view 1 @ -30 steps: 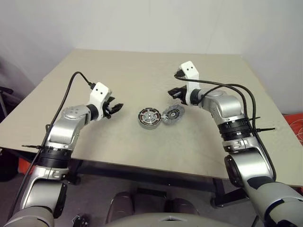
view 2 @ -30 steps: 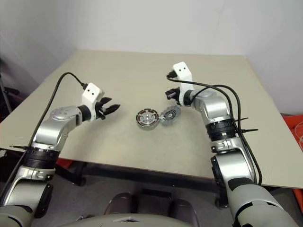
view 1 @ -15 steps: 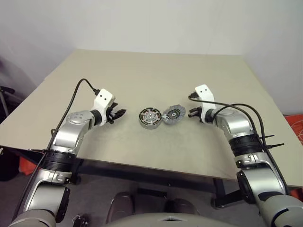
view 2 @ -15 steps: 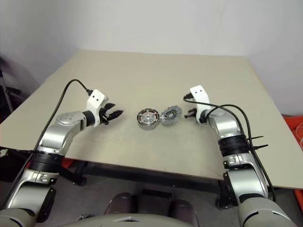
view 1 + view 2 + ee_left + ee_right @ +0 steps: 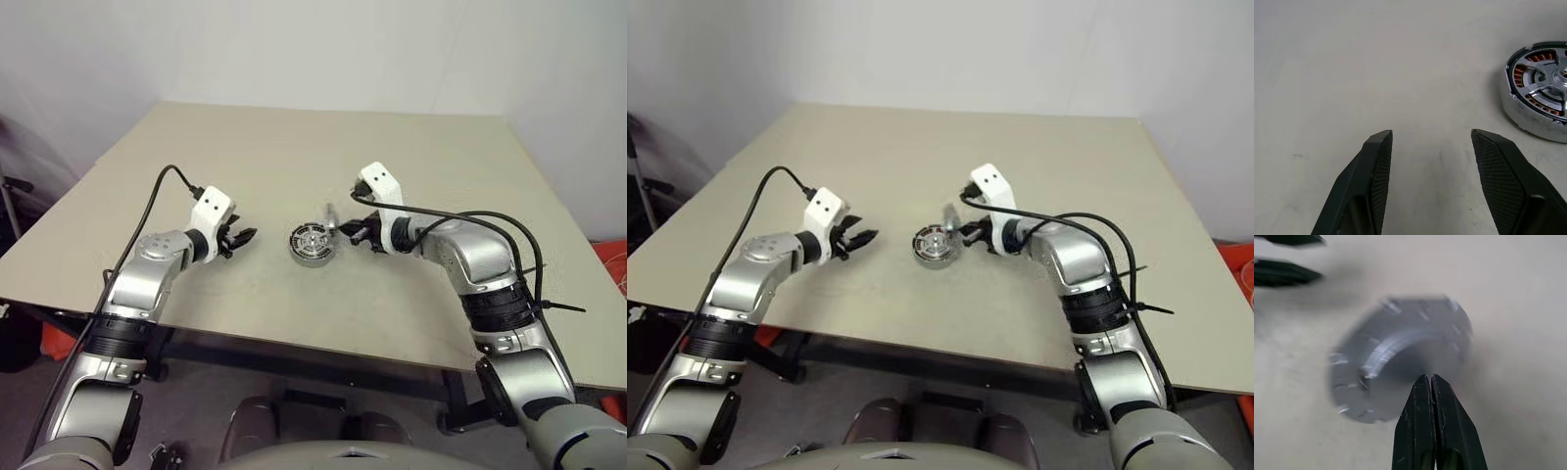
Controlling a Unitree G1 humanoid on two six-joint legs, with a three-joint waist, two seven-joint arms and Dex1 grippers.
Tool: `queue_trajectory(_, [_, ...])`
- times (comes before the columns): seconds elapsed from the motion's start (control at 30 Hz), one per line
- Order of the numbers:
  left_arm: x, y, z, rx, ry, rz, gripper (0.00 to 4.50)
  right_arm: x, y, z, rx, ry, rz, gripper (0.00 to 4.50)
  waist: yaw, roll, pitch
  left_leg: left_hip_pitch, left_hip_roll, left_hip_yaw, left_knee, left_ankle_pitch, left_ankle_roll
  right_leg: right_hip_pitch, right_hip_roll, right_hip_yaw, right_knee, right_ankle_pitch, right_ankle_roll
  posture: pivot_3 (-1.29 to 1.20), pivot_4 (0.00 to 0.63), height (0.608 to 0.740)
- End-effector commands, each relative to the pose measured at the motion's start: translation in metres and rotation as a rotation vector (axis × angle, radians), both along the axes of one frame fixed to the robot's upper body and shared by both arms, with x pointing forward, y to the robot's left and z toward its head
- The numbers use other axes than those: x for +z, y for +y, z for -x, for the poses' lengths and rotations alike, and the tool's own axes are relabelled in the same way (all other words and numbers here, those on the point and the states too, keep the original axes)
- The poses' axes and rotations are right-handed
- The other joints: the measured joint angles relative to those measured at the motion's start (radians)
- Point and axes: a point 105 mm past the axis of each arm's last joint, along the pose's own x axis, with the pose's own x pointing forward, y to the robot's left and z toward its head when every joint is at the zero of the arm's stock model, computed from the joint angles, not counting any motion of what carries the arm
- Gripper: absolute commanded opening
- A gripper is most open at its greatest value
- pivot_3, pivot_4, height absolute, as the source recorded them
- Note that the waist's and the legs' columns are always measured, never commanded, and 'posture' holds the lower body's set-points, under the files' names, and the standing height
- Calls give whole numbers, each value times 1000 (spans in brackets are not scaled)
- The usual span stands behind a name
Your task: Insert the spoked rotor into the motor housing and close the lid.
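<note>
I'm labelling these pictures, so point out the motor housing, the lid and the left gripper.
motor housing [image 5: 1540, 95]: left wrist view, on its silver spokes.
lid [image 5: 1400, 352]: right wrist view, on its grey face.
left gripper [image 5: 1431, 134]: left wrist view, midway between its open jaws.

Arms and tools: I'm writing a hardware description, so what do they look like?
Both arms are silver-grey metal segments joined by black ribbed bands. Each wrist carries a white block with two small dark dots, and a black cable loops from it along the arm. The left tool and right tool each have two black pointed fingers with textured inner faces.
</note>
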Motion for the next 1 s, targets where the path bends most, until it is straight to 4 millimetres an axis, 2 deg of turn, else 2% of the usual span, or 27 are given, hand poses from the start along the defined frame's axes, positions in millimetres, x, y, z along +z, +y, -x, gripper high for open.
queue_trajectory(0.03, [19, 7, -4, 21, -73, -13, 2718, 21, 15, -1, 41, -54, -33, 35, 0, 0, 0, 0, 0, 0, 0, 0, 0, 0, 0, 0, 0, 0, 0, 0, 0, 740])
queue_trajectory(0.23, [25, 17, -7, 58, -97, -21, 2718, 9, 30, -7, 43, -39, -38, 35, -1, 0, 0, 0, 0, 0, 0, 2, -3, 0, 0, 0, 0, 0, 0, 0, 0, 740])
queue_trajectory(0.37, [35, 27, -12, 95, -123, -17, 2718, -18, 41, -7, 36, 29, -36, 35, -1, 0, 0, 0, 0, 0, 0, 2, -3, 0, 0, 0, 0, 0, -1, 0, 0, 740])
queue_trajectory(0.5, [39, 28, -13, 105, -130, -8, 2718, -46, 43, -6, 21, 76, -12, 35, -1, 0, 0, 0, 0, 0, 0, 2, -4, 0, 0, 0, 0, 0, -1, 0, 0, 740])
queue_trajectory(0.63, [38, 21, -12, 94, -128, 5, 2718, -58, 40, -8, 2, 96, -18, 35, -1, -1, 0, 4, 0, 0, 0, 2, -4, 4, 0, 0, 0, 0, 1, 0, 0, 740])
queue_trajectory(0.73, [35, 12, -9, 63, -113, 15, 2718, -55, 41, -8, 3, 94, -82, 35, -1, -1, 0, 9, 0, 0, 0, 2, -3, 9, 0, 0, 0, -3, 5, 0, 0, 740])
queue_trajectory(0.87, [29, 5, -5, 39, -94, 16, 2718, -30, 47, -6, 78, -2, -229, 35, -1, -1, 0, 13, 0, 0, 0, 0, 0, 14, 0, 0, -1, -3, 6, 0, 0, 740])
queue_trajectory(1.0, [28, 3, -5, 36, -94, 18, 2718, -17, 47, -3, 165, -82, -264, 35, -1, -1, 0, 11, 0, 0, -1, 0, -1, 12, 0, 0, -1, -3, 6, 0, 0, 740])
